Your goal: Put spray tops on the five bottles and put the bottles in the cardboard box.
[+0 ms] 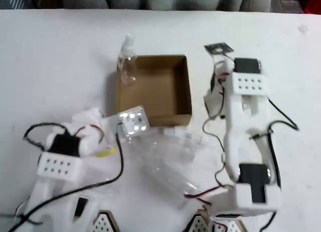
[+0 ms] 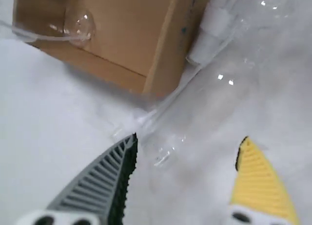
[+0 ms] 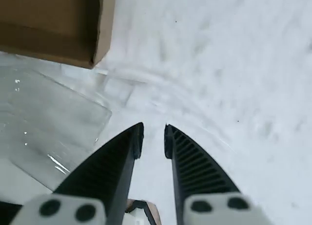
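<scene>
The cardboard box [image 1: 155, 86] sits open in the middle of the white bench [image 1: 60, 66]. One clear bottle [image 1: 126, 61] with a white spray top on it is at the box's far-left corner. From the high view I cannot tell whether it leans on the wall from outside or rests partly over the rim. Several clear plastic bottles lie on the bench on the near side of the box, between the two arms. Small white pieces [image 1: 173, 133] lie at their far edge, close to the box's near wall, and they are too blurred to name.

The left gripper [image 2: 190, 138] is near the box's near-left corner, above the edge of the group of bottles. Its grey and yellow jaws are released and spread wide, with nothing between them. The right gripper [image 3: 153, 127] is over bare bench just right of the box's near-right corner. Its black jaws are parted by only a narrow gap and hold nothing.
</scene>
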